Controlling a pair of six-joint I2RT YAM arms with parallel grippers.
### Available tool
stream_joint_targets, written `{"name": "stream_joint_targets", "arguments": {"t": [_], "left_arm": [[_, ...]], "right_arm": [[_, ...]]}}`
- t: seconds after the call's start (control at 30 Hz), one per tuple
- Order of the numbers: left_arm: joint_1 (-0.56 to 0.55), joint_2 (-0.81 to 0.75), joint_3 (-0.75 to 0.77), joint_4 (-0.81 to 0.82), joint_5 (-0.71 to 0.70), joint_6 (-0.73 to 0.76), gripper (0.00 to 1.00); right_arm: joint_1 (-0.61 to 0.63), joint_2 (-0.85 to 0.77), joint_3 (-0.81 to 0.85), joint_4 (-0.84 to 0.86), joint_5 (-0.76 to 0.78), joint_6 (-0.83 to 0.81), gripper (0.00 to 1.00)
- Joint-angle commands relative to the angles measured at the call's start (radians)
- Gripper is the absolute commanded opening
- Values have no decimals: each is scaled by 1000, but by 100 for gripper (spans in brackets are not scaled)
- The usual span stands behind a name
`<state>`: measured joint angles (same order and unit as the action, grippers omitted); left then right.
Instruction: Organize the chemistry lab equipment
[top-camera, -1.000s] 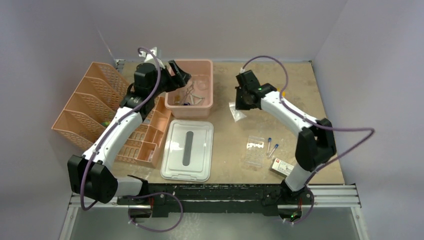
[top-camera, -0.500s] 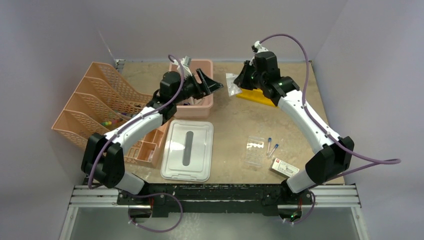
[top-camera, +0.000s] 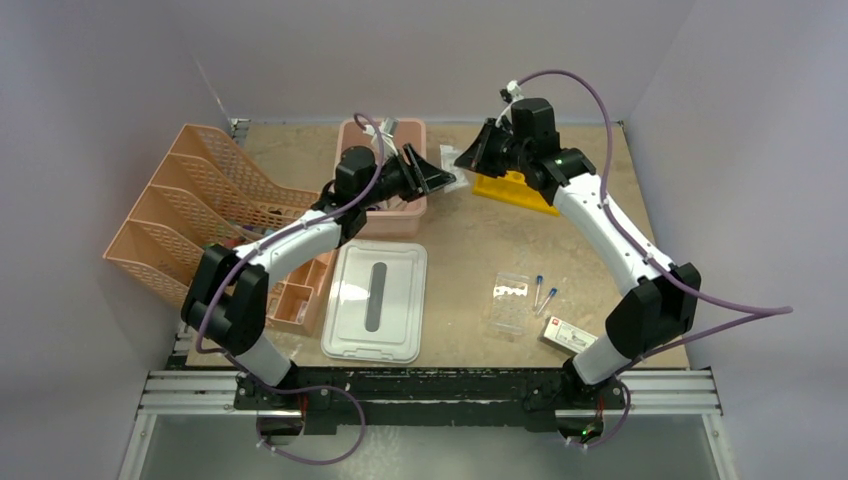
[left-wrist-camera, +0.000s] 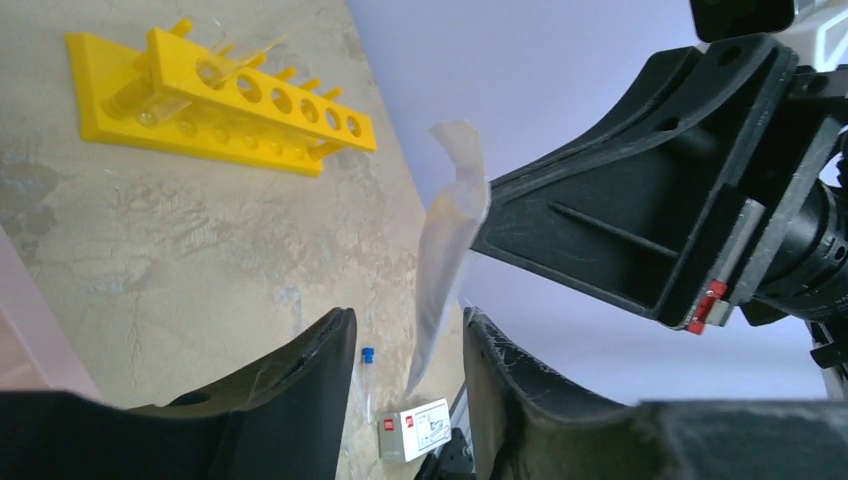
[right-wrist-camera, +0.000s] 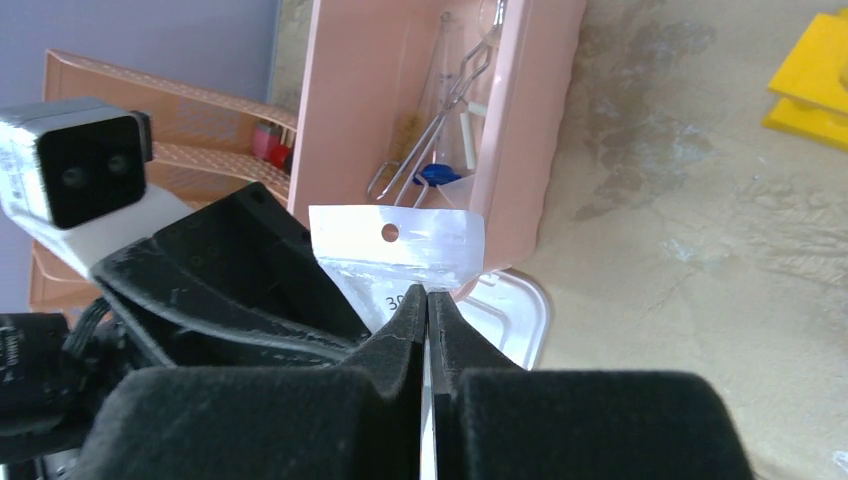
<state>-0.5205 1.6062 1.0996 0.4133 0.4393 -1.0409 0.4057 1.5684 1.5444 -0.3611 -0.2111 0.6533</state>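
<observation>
My right gripper (right-wrist-camera: 427, 295) (top-camera: 468, 158) is shut on a small clear packet (right-wrist-camera: 400, 240) and holds it in the air between the pink tub and the yellow tube rack (top-camera: 515, 190). My left gripper (left-wrist-camera: 410, 340) (top-camera: 435, 178) is open, and the packet's lower end (left-wrist-camera: 445, 270) hangs between its jaws. The rack (left-wrist-camera: 220, 100) holds a clear glass tube (left-wrist-camera: 190, 75). Wire tongs (right-wrist-camera: 440, 110) and a blue-capped item (right-wrist-camera: 432, 175) lie in the tub. Two blue-capped vials (top-camera: 545, 292) lie on the table.
The pink tub (top-camera: 385, 215) stands at the back middle, its white lid (top-camera: 375, 300) in front of it. The peach mesh organizer (top-camera: 190, 210) is at the left. A clear packet (top-camera: 510, 305) and a small white box (top-camera: 565, 333) lie at the front right.
My left gripper has swung right from over the tub to the packet. My right gripper lifted the packet higher, uncovering the yellow rack, and moved it toward the back.
</observation>
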Motion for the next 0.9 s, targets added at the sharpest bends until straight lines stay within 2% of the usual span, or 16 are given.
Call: {"name": "stream_joint_targets", "arguments": {"t": [0.0, 0.03, 0.1, 0.17, 0.3, 0.37, 0.6, 0.73, 0.87], "left_arm": [[-7, 17, 48, 47, 26, 12, 38], [-7, 19, 52, 39, 21, 24, 34], [-7, 20, 70, -18, -5, 65, 16], [-7, 20, 102, -96, -26, 135, 0], [7, 16, 170, -286, -69, 265, 0], [32, 8, 199, -388, -94, 325, 0], [207, -33, 253, -727, -163, 486, 0], [227, 4, 325, -918, -233, 605, 0], [229, 102, 392, -1058, -301, 656, 0]], "right_arm": [[-10, -4, 31, 56, -69, 39, 0], [-11, -1, 32, 54, -72, 40, 0], [-13, 8, 34, 44, -69, 39, 2], [-16, 17, 38, 17, -40, 33, 11], [-20, 38, 68, -81, 93, 4, 39], [-23, 37, 75, -112, 141, -10, 45], [-25, 6, 39, -117, 208, -38, 49], [-26, 8, 16, -121, 208, -35, 49], [-28, 18, 3, -132, 207, -32, 48]]}}
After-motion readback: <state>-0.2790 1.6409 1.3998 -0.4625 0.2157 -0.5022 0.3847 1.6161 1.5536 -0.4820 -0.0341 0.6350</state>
